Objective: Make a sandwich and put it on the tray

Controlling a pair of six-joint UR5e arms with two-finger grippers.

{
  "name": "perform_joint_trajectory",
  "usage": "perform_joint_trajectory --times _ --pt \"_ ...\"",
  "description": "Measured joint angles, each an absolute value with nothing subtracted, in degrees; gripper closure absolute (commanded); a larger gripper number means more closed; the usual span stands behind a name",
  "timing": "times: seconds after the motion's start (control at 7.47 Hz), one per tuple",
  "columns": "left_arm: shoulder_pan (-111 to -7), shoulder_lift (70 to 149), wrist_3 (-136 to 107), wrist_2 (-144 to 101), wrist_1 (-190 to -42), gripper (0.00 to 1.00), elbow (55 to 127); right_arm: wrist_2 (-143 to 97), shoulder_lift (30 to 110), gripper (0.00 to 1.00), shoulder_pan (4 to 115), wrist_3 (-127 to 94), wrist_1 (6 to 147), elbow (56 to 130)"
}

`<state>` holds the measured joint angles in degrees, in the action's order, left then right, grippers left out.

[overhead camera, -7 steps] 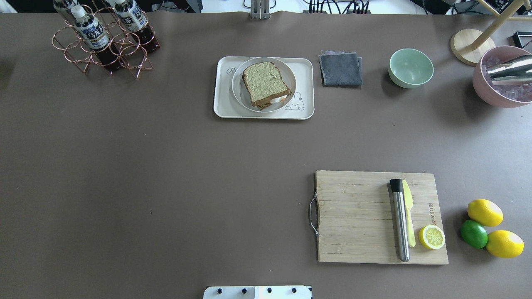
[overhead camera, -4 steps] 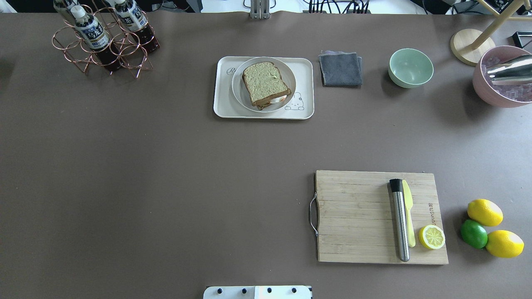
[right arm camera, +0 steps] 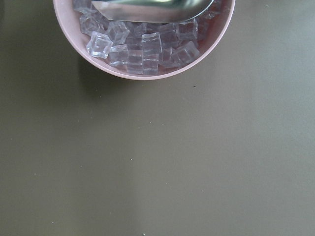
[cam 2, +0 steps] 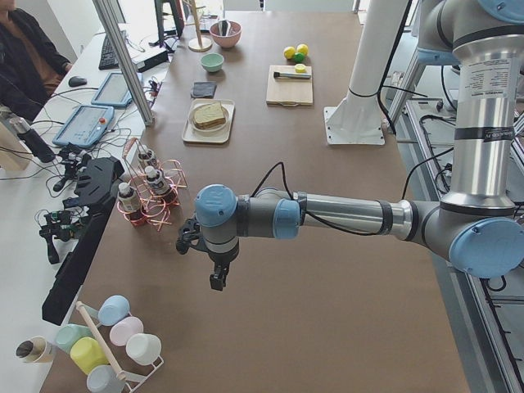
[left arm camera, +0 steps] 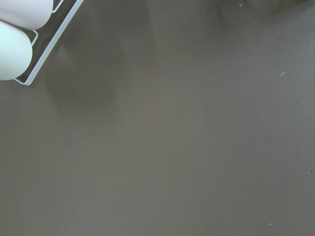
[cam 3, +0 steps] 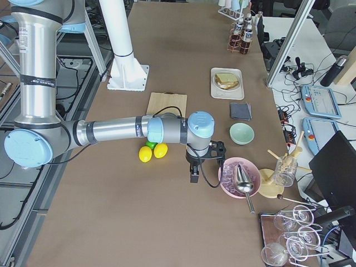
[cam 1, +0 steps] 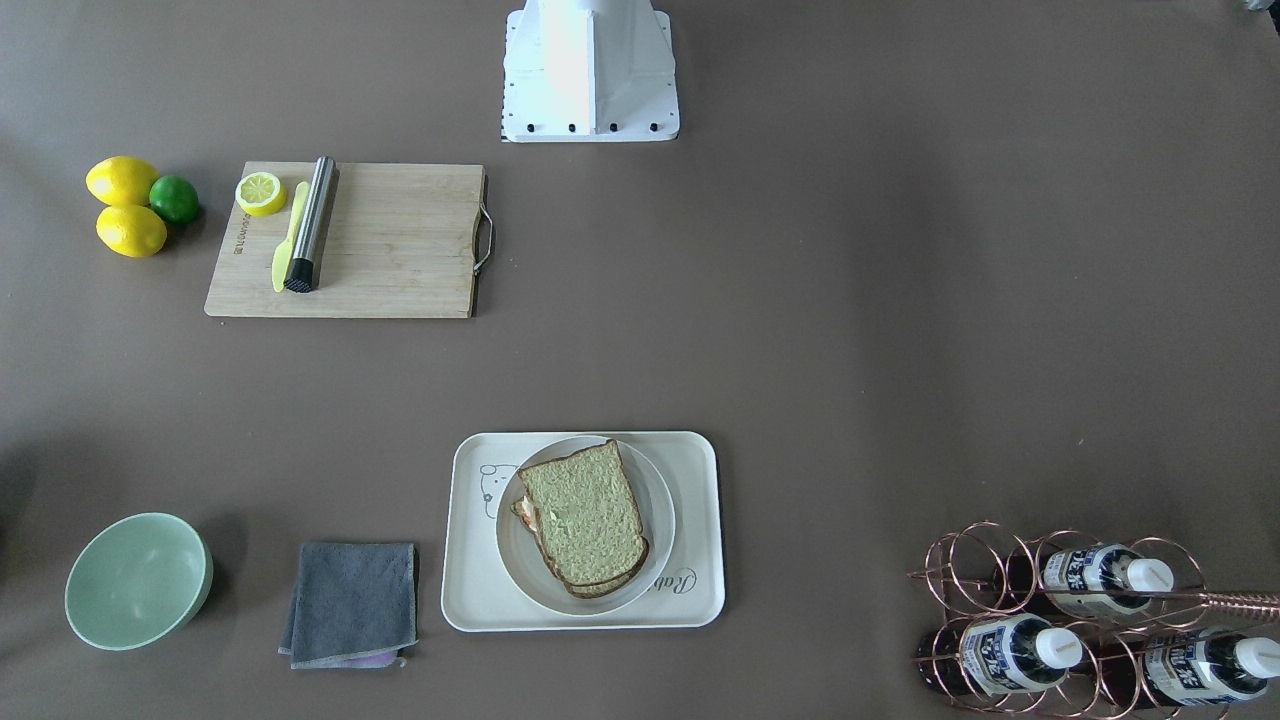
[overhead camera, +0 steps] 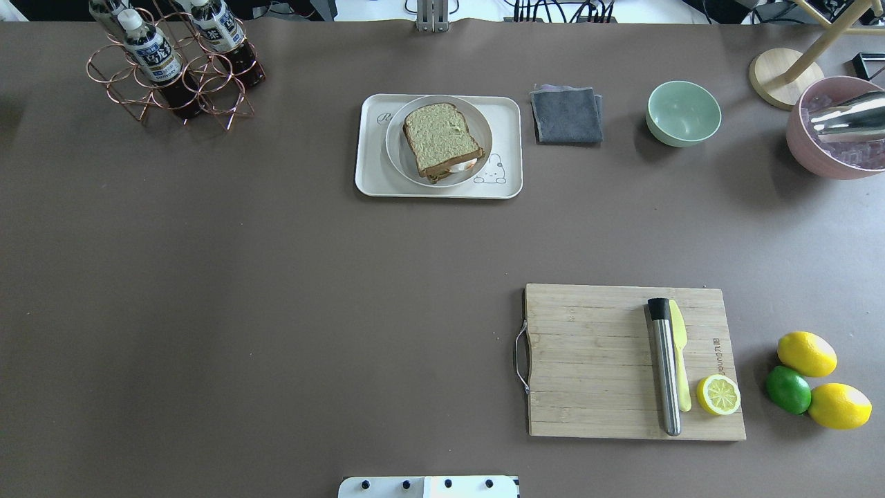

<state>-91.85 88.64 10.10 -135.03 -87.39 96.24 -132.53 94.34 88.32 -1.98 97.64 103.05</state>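
The sandwich [overhead camera: 442, 138], two slices of greenish-tan bread with egg white peeking out at one edge, lies on a round white plate [overhead camera: 397, 156]. The plate stands on the cream tray [overhead camera: 370, 174] at the table's far middle. In the front-facing view the sandwich [cam 1: 585, 515] sits on the same tray [cam 1: 470, 592]. My left gripper [cam 2: 215, 281] hangs over bare table far off at the left end. My right gripper [cam 3: 193, 177] hangs at the right end beside the pink bowl. Both show only in the side views, so I cannot tell if they are open or shut.
A wooden cutting board [overhead camera: 594, 360] holds a steel muddler [overhead camera: 665, 366], a yellow knife and a lemon half [overhead camera: 718, 395]. Lemons and a lime [overhead camera: 788, 389] lie to its right. A grey cloth [overhead camera: 567, 115], green bowl [overhead camera: 683, 113], pink ice bowl [overhead camera: 805, 152] and bottle rack [overhead camera: 173, 69] line the far edge.
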Motion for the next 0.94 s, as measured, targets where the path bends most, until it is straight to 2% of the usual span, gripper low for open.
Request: perform_joint_trajectory --times 0.27,0.94 --pt "-92.07 87.70 10.17 -135.25 -87.52 0.02 96.49 -130.76 93.55 0.00 90.12 0.09 105.35 105.82" --pt "-92.28 87.23 10.10 -135.58 -87.37 0.02 98.26 -131.18 94.92 0.00 90.49 0.53 106.84 106.22"
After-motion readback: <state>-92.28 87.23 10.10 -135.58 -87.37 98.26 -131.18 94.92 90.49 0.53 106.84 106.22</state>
